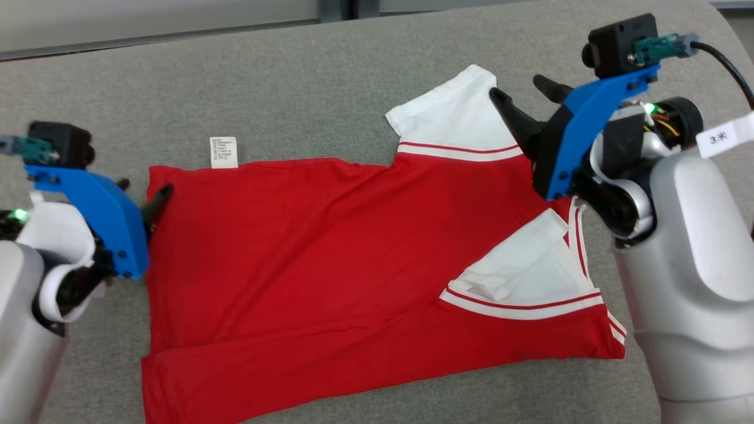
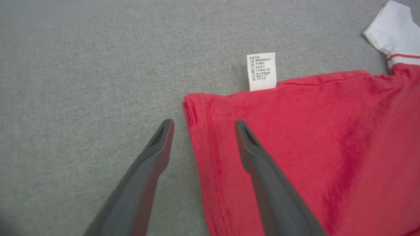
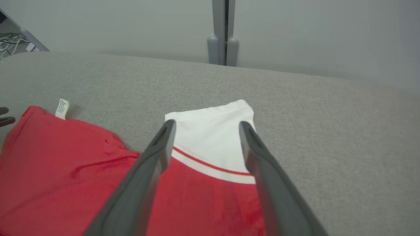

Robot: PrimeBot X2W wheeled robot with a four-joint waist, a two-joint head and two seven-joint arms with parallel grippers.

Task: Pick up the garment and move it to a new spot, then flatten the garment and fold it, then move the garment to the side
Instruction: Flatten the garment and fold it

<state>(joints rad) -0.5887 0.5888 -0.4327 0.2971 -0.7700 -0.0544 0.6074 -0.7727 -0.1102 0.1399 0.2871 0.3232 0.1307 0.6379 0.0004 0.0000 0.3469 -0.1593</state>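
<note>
The garment (image 1: 306, 247) is a red shirt with white sleeves, lying partly folded on the grey padded table (image 1: 330, 94). Its white care label (image 1: 224, 152) sticks out at the far edge. My left gripper (image 1: 141, 191) is open at the shirt's left corner; in the left wrist view it (image 2: 203, 123) straddles the red hem (image 2: 197, 131), one finger over cloth, one over table. My right gripper (image 1: 521, 91) is open above the far white sleeve (image 1: 453, 115); in the right wrist view it (image 3: 206, 124) frames that sleeve (image 3: 213, 137). A second white sleeve (image 1: 524, 265) lies folded on the red near my right arm.
The grey table runs on past the shirt to the far side (image 3: 295, 98) and to the left (image 2: 82, 82). A pale wall with a grey post (image 3: 222, 32) stands behind the table. Cables (image 3: 13, 41) lie on the floor beyond the table's left end.
</note>
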